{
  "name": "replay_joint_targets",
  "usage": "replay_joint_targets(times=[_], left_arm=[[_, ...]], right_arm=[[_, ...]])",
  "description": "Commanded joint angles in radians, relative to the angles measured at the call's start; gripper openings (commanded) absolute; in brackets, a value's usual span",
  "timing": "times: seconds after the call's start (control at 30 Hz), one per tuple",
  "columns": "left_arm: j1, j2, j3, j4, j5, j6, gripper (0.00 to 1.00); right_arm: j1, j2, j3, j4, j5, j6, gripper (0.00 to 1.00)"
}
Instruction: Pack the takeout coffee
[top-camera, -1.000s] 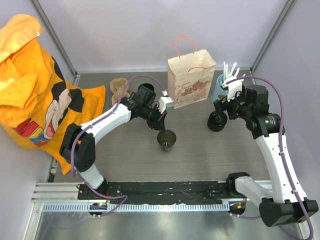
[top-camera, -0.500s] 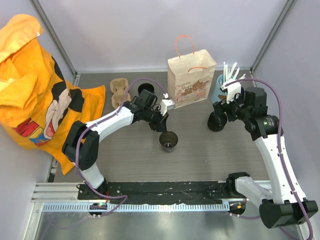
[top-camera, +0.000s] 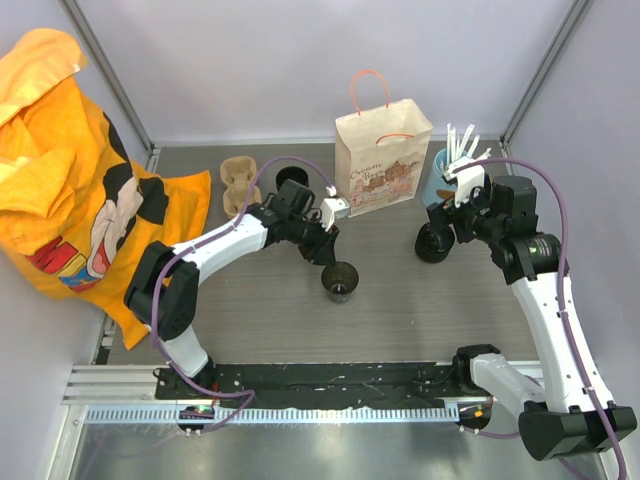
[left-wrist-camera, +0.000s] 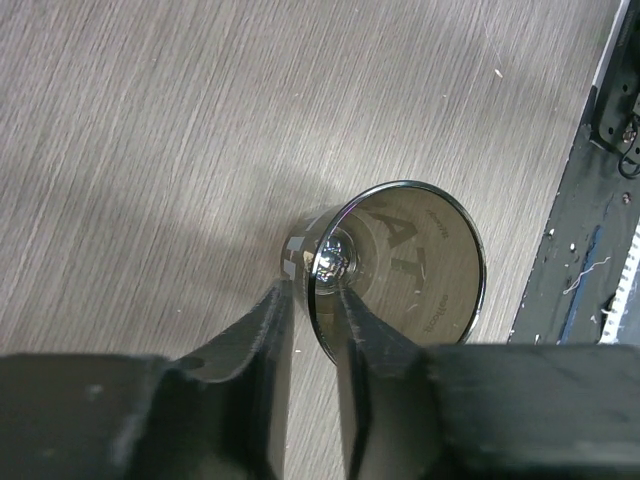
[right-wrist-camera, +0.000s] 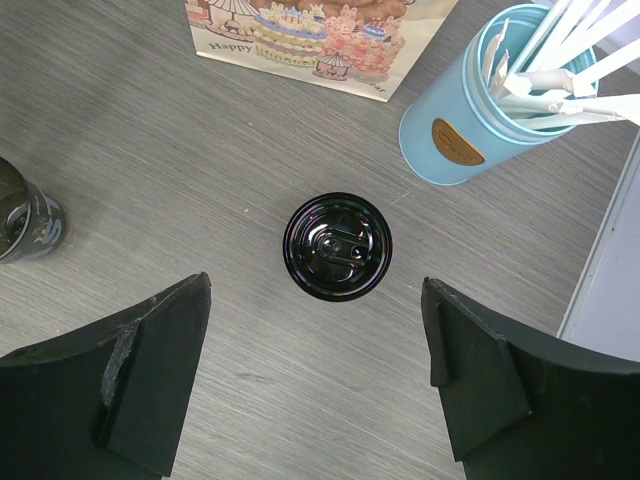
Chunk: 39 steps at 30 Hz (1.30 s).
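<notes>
The step in hand looks like the reach for the takeout coffee. This lidded black cup stands upright on the table near the paper bag, untouched, below and between the 2 wide-spread fingers of the right gripper, which likely must next descend and close around it. The left gripper straddles the rim of another lidless cup with its fingers narrowly parted; whether they pinch it I cannot tell.

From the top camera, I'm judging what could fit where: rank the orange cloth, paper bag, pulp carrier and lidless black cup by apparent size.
1. orange cloth, by far the largest
2. paper bag
3. pulp carrier
4. lidless black cup
</notes>
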<state>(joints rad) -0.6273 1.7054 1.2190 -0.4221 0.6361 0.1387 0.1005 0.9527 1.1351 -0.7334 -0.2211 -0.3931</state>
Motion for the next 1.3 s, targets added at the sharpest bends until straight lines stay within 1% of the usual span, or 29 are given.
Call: replay_joint_targets(times=[0.0,0.03,0.1,0.13,0.2,0.23,0.37,0.4,0.43,0.5,0.53,0.67,0.73,0.77,0.83,1.0,1.27], left_arm=[[-0.005,-0.018,0.020,0.026,-0.004,0.010,0.32],[-0.005,-0.021,0.028,0.019,-0.007,0.016,0.36],[-0.003,-0.033,0.056,-0.004,-0.016,0.022,0.40],[-0.003,-0.038,0.066,-0.012,-0.021,0.028,0.44],[-0.003,-0.053,0.088,-0.029,-0.027,0.033,0.47],[-0.003,-0.059,0.096,-0.032,-0.030,0.032,0.50],[-0.003,-0.087,0.129,-0.056,-0.038,0.033,0.56],[-0.003,-0.101,0.143,-0.061,-0.039,0.033,0.59],[-0.003,-0.107,0.148,-0.067,-0.047,0.035,0.59],[-0.003,-0.121,0.158,-0.081,-0.052,0.039,0.60],[-0.003,-0.137,0.160,-0.086,-0.055,0.039,0.63],[-0.002,-0.185,0.152,-0.096,-0.064,0.045,0.64],[-0.002,-0.210,0.149,-0.106,-0.075,0.045,0.66],[0.000,-0.216,0.149,-0.116,-0.081,0.051,0.66],[0.000,-0.234,0.146,-0.124,-0.095,0.058,0.66],[0.023,-0.291,0.123,-0.121,-0.118,0.059,0.66],[0.046,-0.328,0.089,-0.090,-0.125,0.050,0.67]], right_arm=[[-0.002,-0.014,0.006,0.039,0.012,0.003,0.90],[-0.002,-0.012,0.002,0.040,0.020,-0.001,0.90],[-0.004,0.001,-0.004,0.040,0.046,-0.006,0.90],[-0.002,0.007,-0.012,0.040,0.083,-0.009,0.90],[-0.004,0.026,-0.026,0.048,0.115,-0.016,0.90],[-0.005,0.032,-0.044,0.054,0.141,-0.019,0.90],[-0.031,0.060,-0.090,0.100,0.183,-0.033,0.89],[-0.048,0.067,-0.097,0.107,0.189,-0.038,0.88],[-0.057,0.086,-0.109,0.111,0.190,-0.044,0.85],[-0.068,0.107,-0.121,0.123,0.193,-0.064,0.84],[-0.077,0.116,-0.136,0.129,0.193,-0.067,0.82],[-0.088,0.184,-0.167,0.170,0.190,-0.089,0.78],[-0.087,0.213,-0.164,0.187,0.181,-0.092,0.74],[-0.119,0.245,-0.163,0.193,0.177,-0.093,0.73],[-0.122,0.271,-0.150,0.201,0.164,-0.096,0.70],[-0.140,0.354,-0.130,0.219,0.138,-0.089,0.68],[-0.148,0.408,-0.132,0.264,0.085,-0.073,0.62]])
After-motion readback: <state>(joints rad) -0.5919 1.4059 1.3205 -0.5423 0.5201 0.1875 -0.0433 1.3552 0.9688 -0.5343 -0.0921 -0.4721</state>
